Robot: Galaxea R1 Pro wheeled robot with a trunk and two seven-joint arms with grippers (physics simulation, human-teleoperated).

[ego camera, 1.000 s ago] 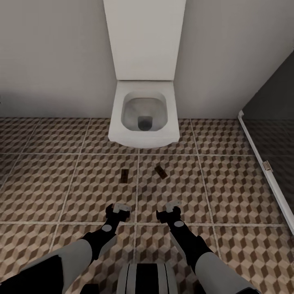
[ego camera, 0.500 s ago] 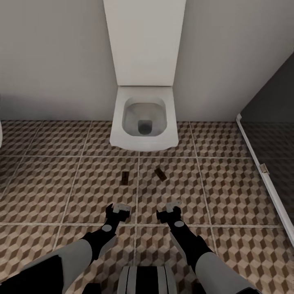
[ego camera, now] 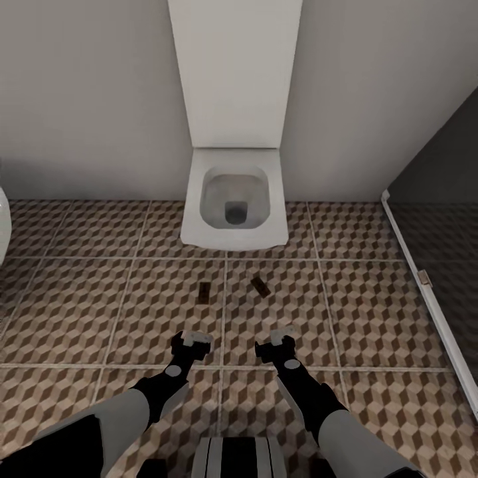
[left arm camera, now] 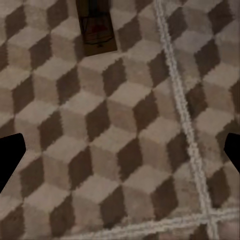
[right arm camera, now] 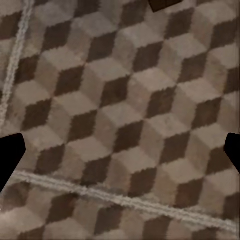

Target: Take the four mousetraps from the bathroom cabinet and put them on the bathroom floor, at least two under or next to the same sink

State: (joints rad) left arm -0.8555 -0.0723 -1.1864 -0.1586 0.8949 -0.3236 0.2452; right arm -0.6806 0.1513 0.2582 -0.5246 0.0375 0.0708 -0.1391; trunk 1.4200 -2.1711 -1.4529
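Note:
Two mousetraps lie flat on the cube-patterned bathroom floor (ego camera: 99, 312) in front of a toilet. The left mousetrap (ego camera: 204, 291) (left arm camera: 97, 30) is just ahead of my left gripper (ego camera: 192, 342) (left arm camera: 120, 155). Just ahead of my right gripper (ego camera: 279, 342) (right arm camera: 120, 155) is the right mousetrap (ego camera: 260, 287), of which the right wrist view catches a corner (right arm camera: 165, 4). Both grippers hover low over the tiles, open and holding nothing. The cabinet is out of view.
A white wall-hung toilet (ego camera: 234, 199) with its lid up stands against the grey wall straight ahead. A dark glass shower partition (ego camera: 431, 292) with a white frame runs along the right. A white rounded edge (ego camera: 3, 229) shows at the far left.
The whole picture has shifted as the camera drew back: the toilet and both mousetraps sit slightly lower and smaller, and the white edge at the left has come into view. The arms keep their pose.

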